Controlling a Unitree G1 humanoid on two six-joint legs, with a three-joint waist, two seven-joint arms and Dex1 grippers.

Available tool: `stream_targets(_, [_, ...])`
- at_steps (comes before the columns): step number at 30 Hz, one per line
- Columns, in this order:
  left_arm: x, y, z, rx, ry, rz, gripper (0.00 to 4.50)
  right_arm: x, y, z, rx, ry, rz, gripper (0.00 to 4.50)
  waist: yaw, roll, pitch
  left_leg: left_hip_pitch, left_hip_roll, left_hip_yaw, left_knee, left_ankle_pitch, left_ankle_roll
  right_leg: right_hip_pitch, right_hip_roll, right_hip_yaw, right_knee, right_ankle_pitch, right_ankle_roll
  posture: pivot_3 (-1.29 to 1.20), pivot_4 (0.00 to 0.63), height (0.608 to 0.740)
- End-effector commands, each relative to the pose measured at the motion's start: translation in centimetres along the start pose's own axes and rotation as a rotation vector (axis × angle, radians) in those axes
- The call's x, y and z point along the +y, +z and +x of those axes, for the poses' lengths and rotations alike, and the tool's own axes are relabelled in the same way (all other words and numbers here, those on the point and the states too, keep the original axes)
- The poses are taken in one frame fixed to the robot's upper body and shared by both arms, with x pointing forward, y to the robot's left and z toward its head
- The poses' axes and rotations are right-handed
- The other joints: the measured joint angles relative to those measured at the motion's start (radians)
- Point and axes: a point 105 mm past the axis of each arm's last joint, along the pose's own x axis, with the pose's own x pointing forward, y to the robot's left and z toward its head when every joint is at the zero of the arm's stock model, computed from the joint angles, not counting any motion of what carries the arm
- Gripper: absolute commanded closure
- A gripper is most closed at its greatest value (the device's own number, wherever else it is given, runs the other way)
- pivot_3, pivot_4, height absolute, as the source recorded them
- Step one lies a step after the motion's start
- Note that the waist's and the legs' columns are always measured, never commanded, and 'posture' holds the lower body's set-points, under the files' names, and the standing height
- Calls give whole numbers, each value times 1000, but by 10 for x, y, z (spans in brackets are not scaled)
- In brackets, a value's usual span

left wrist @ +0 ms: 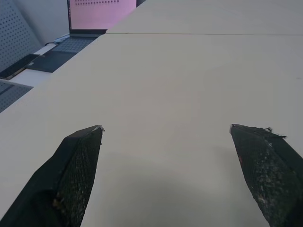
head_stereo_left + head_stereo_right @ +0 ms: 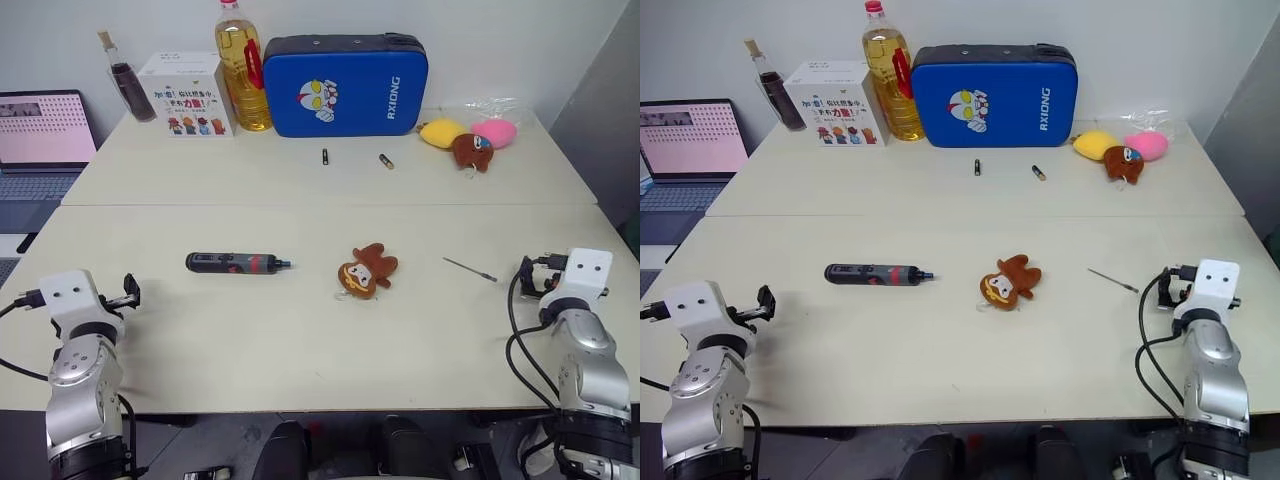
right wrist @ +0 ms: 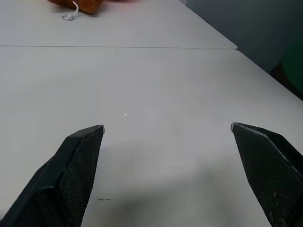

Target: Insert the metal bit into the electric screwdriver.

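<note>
head views: the electric screwdriver (image 2: 237,263) lies flat on the near table (image 2: 300,340), left of centre, black body with a red section, narrow dark tip pointing toward a brown plush toy (image 2: 367,271). the metal bit (image 2: 470,269) is a thin silver-grey rod lying flat to the right of the toy, near the right gripper (image 2: 527,276) but apart from it. the left gripper (image 2: 130,291) sits by the left table edge, well apart from the screwdriver. two short dark cylinders (image 2: 325,156) lie on the far table; their detail is too small to make out.

left wrist view: the fingers (image 1: 75,175) stand spread wide over bare table, holding nothing. a laptop (image 1: 97,14) is cut off at the frame edge.

right wrist view: the fingers (image 3: 71,175) stand spread wide and empty. an orange object (image 3: 78,5) is cut off by the frame.
</note>
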Motion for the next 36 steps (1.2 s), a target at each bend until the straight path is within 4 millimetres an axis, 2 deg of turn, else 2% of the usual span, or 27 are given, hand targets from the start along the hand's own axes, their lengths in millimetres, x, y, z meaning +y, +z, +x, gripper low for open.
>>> stream_targets(1, [11, 14, 1, -49, 23, -5, 9, 0, 13, -3, -52, -6, -2, 0, 0, 0, 0, 0, 0, 0, 0, 0, 0, 0, 0, 0, 0, 0, 0, 0, 150, 740])
stream_targets(9, [11, 16, 2, -58, 13, -26, 9, 3, 19, 0, -76, 23, -26, 0, 0, 0, 0, 0, 0, 0, 0, 0, 0, 0, 0, 0, 0, 0, 0, 0, 150, 740])
stream_targets(15, [13, 25, -1, -77, -38, -15, 9, 19, 47, 5, -157, 181, -134, 0, -1, 0, 0, 0, 0, 0, 0, 0, 0, 0, 0, 0, 0, 0, 0, 0, 150, 740])
stream_targets(20, [6, 48, -7, -120, -199, 3, 9, 52, 77, 0, -231, 468, -230, 0, -3, 0, 0, 0, 0, 0, 0, 0, 0, 0, 1, -1, 0, 0, 0, 0, 150, 740])
stream_targets(24, [-7, 63, -12, -120, -361, 36, 9, 89, 92, -16, -269, 787, -322, 0, -4, 0, 0, 0, 0, 0, 0, 0, 0, 0, 1, -1, 0, 0, 0, 0, 150, 740])
stream_targets(27, [-29, 75, -24, -112, -539, 69, 9, 112, 98, -31, -289, 992, -389, 0, -4, 0, 0, 0, 0, -1, 0, 0, 0, 0, 1, -1, -1, 0, 0, 0, 150, 740])
stream_targets(32, [-59, 93, -49, -102, -780, 121, 9, 144, 95, -59, -334, 1274, -549, 0, -4, -1, 1, 0, 2, -2, 0, 0, 0, 0, 1, -1, -1, 0, 0, 0, 150, 740])
stream_targets(36, [-82, 92, -80, -49, -996, 158, 9, 158, 87, -72, -397, 1406, -695, 0, -4, -1, 1, 0, 3, -2, 0, 0, 0, 0, 1, -1, -1, 0, 0, 0, 150, 740])
